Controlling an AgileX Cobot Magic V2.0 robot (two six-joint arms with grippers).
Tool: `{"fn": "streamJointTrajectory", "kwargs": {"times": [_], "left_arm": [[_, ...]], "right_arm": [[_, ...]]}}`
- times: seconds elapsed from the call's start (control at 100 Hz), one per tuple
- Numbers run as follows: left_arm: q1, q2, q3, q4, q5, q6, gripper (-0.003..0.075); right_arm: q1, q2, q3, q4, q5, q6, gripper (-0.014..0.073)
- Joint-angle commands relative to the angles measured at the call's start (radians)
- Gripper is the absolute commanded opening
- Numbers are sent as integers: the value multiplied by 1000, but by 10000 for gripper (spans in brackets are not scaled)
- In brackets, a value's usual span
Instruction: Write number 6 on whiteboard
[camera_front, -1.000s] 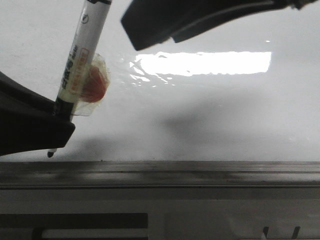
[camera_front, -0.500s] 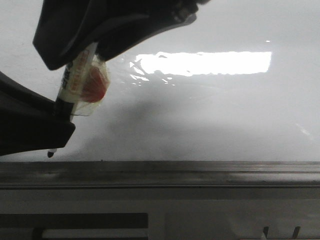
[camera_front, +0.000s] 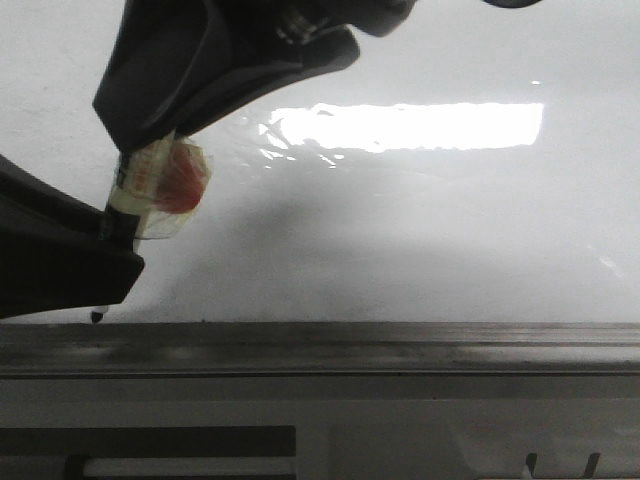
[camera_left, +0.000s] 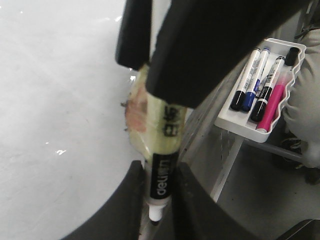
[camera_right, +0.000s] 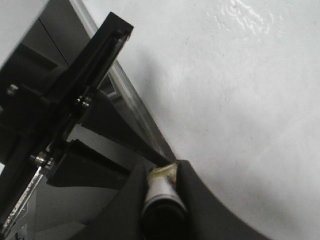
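Two pincers, one marker (camera_front: 150, 185), no 6 drawn yet

Your left pincer (camera_left: 161, 200) gripped its lower barrel above the whiteboard (camera_front: 450, 240); your right pincer (camera_right: 162, 192) clamped its cap end. Light, stiff, slippery: hold mid-barrel.

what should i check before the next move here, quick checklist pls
1. Left gripper shut on the marker near its tip end: ok, fingers flank the barrel.
2. Right gripper around the marker's other end: ok, fingers flank it in the right wrist view.
3. Cap off: ok, the bare tip shows below the left gripper in the front view.
4. Tip touching the whiteboard: cannot tell, it sits low near the grey edge rail.
5. Number 6 drawn: not ok, no black line shows on the board.
6. Room to write: cannot tell, the tip is at the board's lower edge.
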Motion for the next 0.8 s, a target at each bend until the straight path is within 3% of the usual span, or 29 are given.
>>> {"fn": "streamJointTrajectory", "kwargs": {"times": [0.0,0.08,0.2,0.27,0.44,0.79], "left_arm": [[-9,-5,-28,-3,-85,-1,-11],[-9,-5,-28,-7,-88,-7,76],[-9,-10,-28,-21,-96,-7,340],[-9,-25,-28,-36,-96,-7,412],[-9,-134,-28,-168,-56,-7,402],[31,-391,-28,-228,-68,-7,397]], "right_arm": [[1,-23,-34,14,-76,-4,-65],[1,-23,-34,14,-76,-4,-66],[-2,-23,-34,14,-76,-4,-65],[-4,-25,-34,14,-76,-4,-65],[-22,-67,-34,14,-65,-4,-65],[-130,-185,-34,15,-29,8,-65]]}}
